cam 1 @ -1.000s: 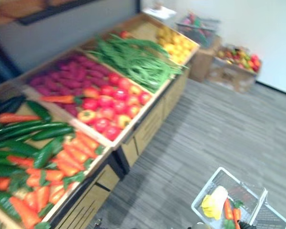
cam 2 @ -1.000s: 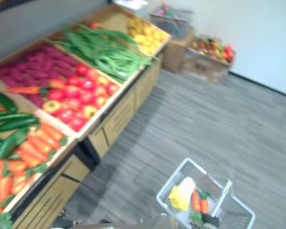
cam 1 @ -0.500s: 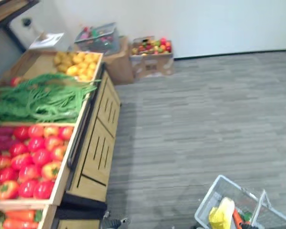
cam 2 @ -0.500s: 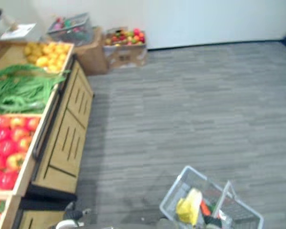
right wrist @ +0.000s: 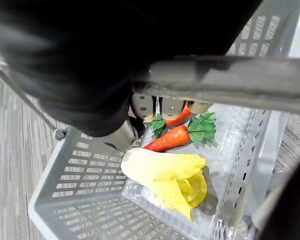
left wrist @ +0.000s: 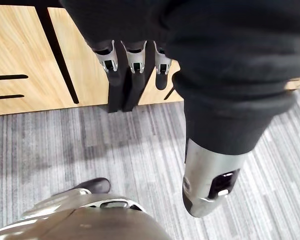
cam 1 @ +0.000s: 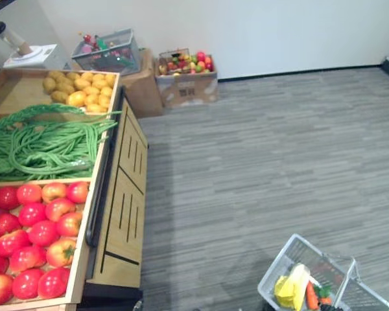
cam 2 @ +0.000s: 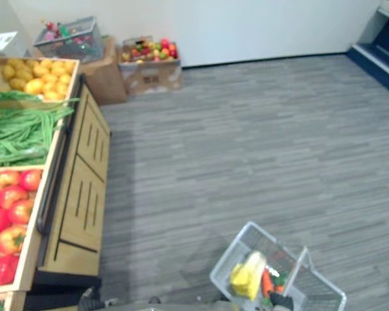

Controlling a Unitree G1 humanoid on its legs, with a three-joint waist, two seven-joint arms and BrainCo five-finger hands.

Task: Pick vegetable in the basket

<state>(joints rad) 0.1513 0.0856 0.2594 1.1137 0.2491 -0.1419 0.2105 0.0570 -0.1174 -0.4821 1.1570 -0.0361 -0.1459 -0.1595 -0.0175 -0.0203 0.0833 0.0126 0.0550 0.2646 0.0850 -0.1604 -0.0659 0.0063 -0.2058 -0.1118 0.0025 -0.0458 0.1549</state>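
Observation:
A pale grey plastic basket [cam 1: 280,264] hangs low at my right side over the carpet. Inside it lie a yellow leafy vegetable [right wrist: 167,175] and two orange carrots [right wrist: 165,140] with green tops. My right hand [right wrist: 145,104] is shut round the basket's handle [right wrist: 240,80], and its dark cover shows at the basket's near rim [cam 2: 282,301]. My left hand [left wrist: 135,59] hangs beside the wooden cabinet with straight fingers and nothing in it.
A wooden produce stand [cam 1: 120,214] runs along my left with crates of red tomatoes [cam 1: 32,227], green beans [cam 1: 39,139] and yellow produce [cam 1: 78,91]. Cardboard boxes of fruit [cam 1: 185,74] and a wire basket [cam 1: 107,52] stand by the far wall. Grey carpet [cam 1: 279,162] stretches to the right.
The camera has swung right: the carrot and cucumber crates have left the picture and more floor shows. The basket stays in my right hand with the same contents.

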